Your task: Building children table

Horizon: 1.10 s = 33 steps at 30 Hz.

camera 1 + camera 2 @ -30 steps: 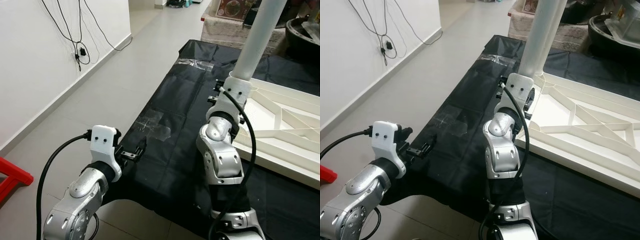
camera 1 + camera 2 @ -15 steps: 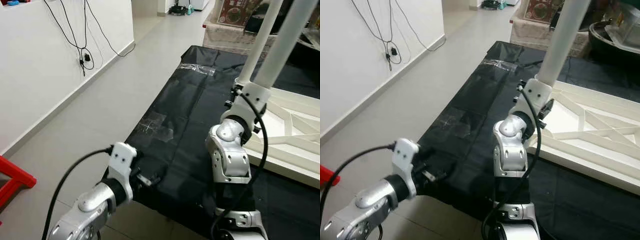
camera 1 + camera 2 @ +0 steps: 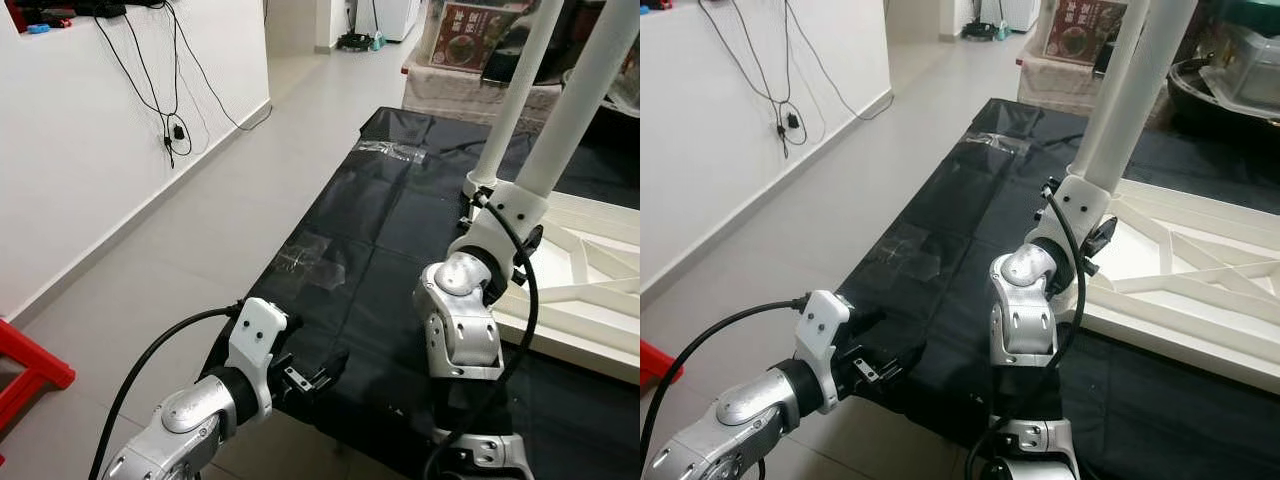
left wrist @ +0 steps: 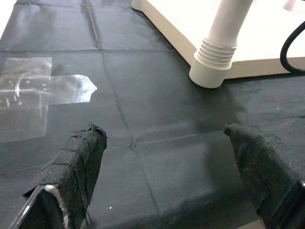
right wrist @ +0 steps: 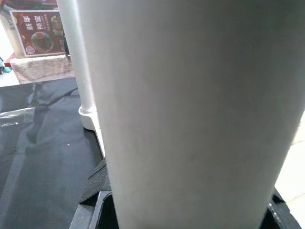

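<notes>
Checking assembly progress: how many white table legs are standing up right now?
2. One leg is clamped in the right gripper at the tabletop's near corner; the other leg stands behind it at the far corner. More may be out of frame.

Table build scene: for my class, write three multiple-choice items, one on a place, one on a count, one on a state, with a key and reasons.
1. Where does the tabletop lie?
A. on the black sheet
B. on a sofa
C. against the wall

2. How many white legs stand up from the tabletop?
A. none
B. two
C. five

3. What is the left gripper doing?
A. clamping a leg
B. holding tape
C. open, holding nothing

Key:
1 A, the sheet spreads under it.
2 B, one far leg and one in the right gripper.
3 C, its fingers stand apart over the sheet.
</notes>
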Motion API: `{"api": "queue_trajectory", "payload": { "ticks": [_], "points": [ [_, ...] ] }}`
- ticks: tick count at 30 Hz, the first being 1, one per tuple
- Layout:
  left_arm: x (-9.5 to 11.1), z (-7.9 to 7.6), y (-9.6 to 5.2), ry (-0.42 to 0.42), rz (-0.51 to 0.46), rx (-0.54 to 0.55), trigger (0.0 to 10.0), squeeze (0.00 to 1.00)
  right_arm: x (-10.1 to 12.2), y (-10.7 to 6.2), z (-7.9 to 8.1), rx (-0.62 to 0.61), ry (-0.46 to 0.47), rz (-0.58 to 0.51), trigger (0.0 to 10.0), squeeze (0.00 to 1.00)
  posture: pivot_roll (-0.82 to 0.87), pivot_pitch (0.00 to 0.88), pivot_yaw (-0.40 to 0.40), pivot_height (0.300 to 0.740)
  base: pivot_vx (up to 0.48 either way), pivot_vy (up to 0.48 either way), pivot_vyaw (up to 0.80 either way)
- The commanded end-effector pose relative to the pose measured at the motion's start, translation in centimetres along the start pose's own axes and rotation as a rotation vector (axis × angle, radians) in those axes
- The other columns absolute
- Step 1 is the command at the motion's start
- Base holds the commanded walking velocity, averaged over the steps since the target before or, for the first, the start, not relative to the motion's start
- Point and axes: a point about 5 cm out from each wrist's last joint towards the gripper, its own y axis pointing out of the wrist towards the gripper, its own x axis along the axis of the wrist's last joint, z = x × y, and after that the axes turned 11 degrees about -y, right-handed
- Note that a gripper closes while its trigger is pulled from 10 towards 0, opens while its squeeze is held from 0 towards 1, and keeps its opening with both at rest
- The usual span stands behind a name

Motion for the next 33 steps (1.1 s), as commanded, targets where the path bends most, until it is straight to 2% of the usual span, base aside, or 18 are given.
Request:
{"api": "queue_trajectory", "payload": {
  "ticks": [1,10,11,24,25,26,33],
  "points": [
    [-0.5,0.1,-0.1,0.006,0.024,-0.006,10.0,0.0,-3.3,-1.7,0.8,0.004,0.022,0.215,10.0,0.0,0.15,0.075,-0.004,0.74,0.0,0.0,0.0],
    [-0.5,0.1,-0.1,0.012,0.023,-0.005,10.0,0.0,-3.1,-1.9,1.1,0.029,0.032,0.209,10.0,0.0,0.15,0.076,-0.005,0.74,0.0,0.0,0.0],
    [-0.5,0.2,-0.1,0.013,0.022,-0.003,10.0,0.0,-3.1,-2.0,1.3,0.044,0.038,0.209,10.0,1.0,0.15,0.079,-0.006,0.74,0.0,0.0,0.0],
    [-0.7,0.5,-0.2,0.018,0.021,0.017,10.0,0.0,-2.9,-2.4,1.6,0.096,0.054,0.191,10.0,1.0,0.15,0.081,-0.008,0.74,0.0,0.0,0.0],
    [-0.7,0.5,-0.3,0.018,0.021,0.018,10.0,0.0,-2.8,-2.4,1.7,0.106,0.054,0.184,10.0,0.85,0.15,0.082,-0.008,0.74,0.0,0.0,0.0],
    [-0.7,0.5,-0.3,0.018,0.021,0.02,10.0,0.0,-2.7,-2.6,1.8,0.124,0.058,0.184,10.0,0.0,0.15,0.082,-0.007,0.74,0.0,0.0,0.0],
    [-0.6,0.7,-0.2,0.02,0.017,0.025,10.0,0.0,-2.8,-3.2,2.1,0.208,0.067,0.19,10.0,0.0,0.15,0.08,-0.008,0.74,0.0,0.0,0.0]
  ]
}}
